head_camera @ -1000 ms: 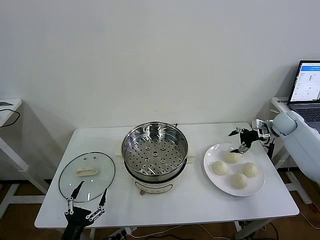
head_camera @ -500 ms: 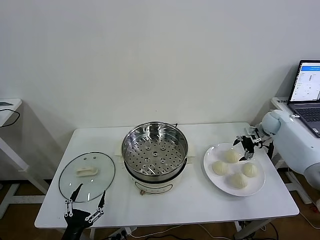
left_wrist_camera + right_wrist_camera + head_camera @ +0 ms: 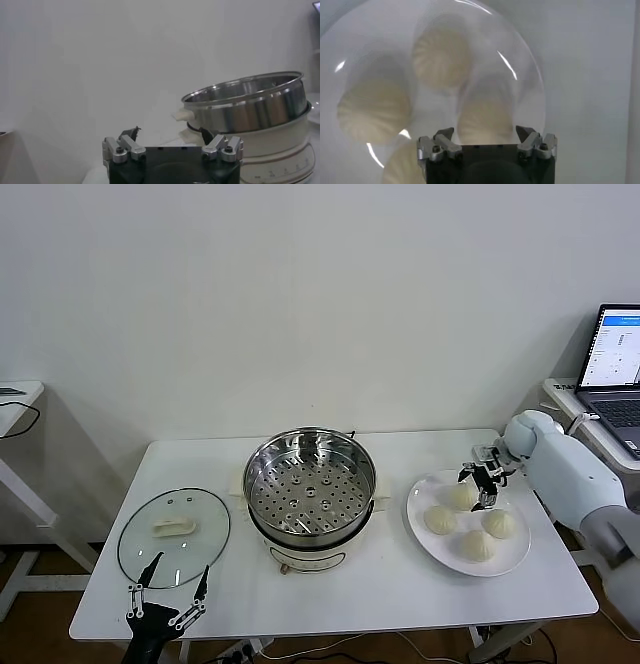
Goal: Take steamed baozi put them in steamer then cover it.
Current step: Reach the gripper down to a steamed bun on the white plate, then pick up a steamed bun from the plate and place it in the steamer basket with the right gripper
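Steamer first: your round shiny stainless-steel steamer (image 3: 310, 484) on its cream base stands mid-table with a bare perforated tray, and the clear glass cover (image 3: 174, 537) lies flat well to its left, so nothing is loaded or covered yet. All four pleated cream-white baozi (image 3: 463, 496) sit on the flat white plate (image 3: 425, 539). Your right gripper (image 3: 481, 484) hangs over the farthest bun with jaws fully spread, grasping nothing I can see; the left gripper (image 3: 168, 589) waits wide open near the cover.

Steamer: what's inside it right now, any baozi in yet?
Inside the steamer only its bare perforated tray shows; below the tray is hidden. All four baozi sit on the white plate, right gripper at one.
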